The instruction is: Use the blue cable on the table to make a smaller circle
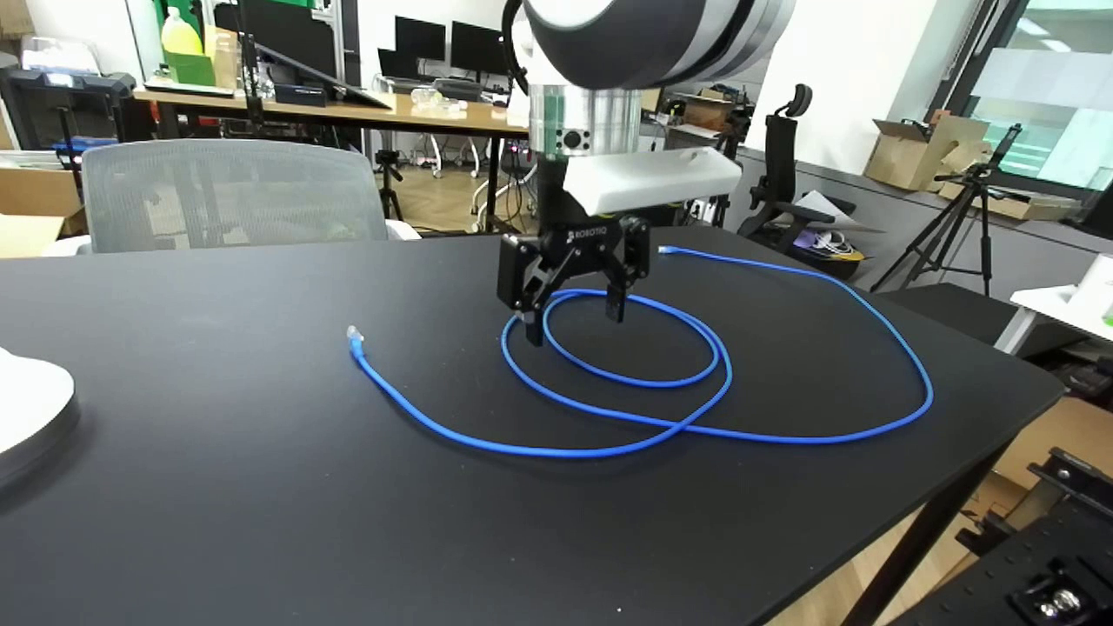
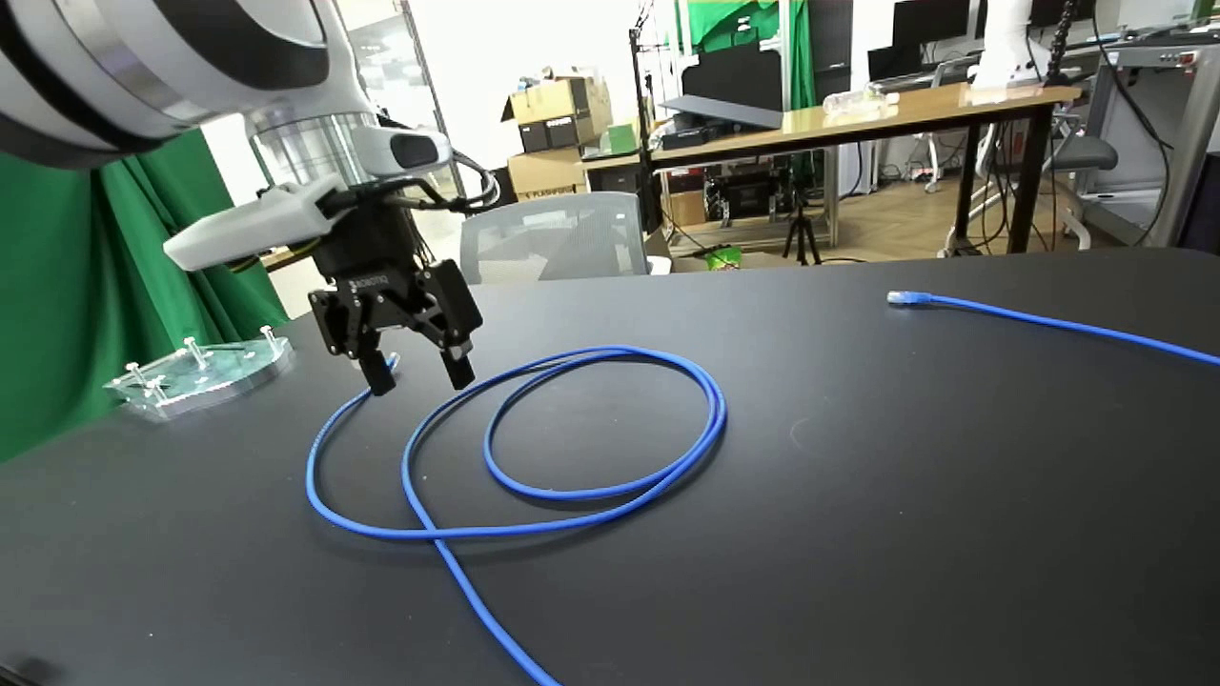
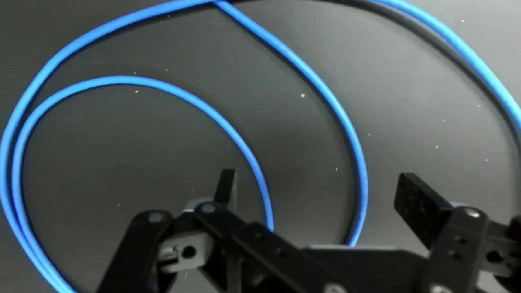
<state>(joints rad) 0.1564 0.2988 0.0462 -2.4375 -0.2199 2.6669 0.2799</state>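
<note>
The blue cable [image 1: 556, 452] lies on the black table [image 1: 261, 539] in a double loop with two long tails that cross at the loop's side. Both plug ends show in both exterior views. In an exterior view the cable [image 2: 572, 494] runs out of frame at the lower edge and right edge. My gripper [image 1: 575, 322] is open and empty above one side of the loop; it also shows in an exterior view [image 2: 420, 378]. In the wrist view two strands of cable [image 3: 363, 182] pass between the spread fingers [image 3: 317, 183], apart from both. The gripper body hides their lower parts.
A clear plate with upright bolts [image 2: 205, 376] stands near the table's edge. A white rounded object [image 1: 30, 409] is at the frame's left edge. A grey mesh chair [image 1: 235, 196] stands behind the table. The table's right edge [image 1: 956, 487] lies beyond a cable tail.
</note>
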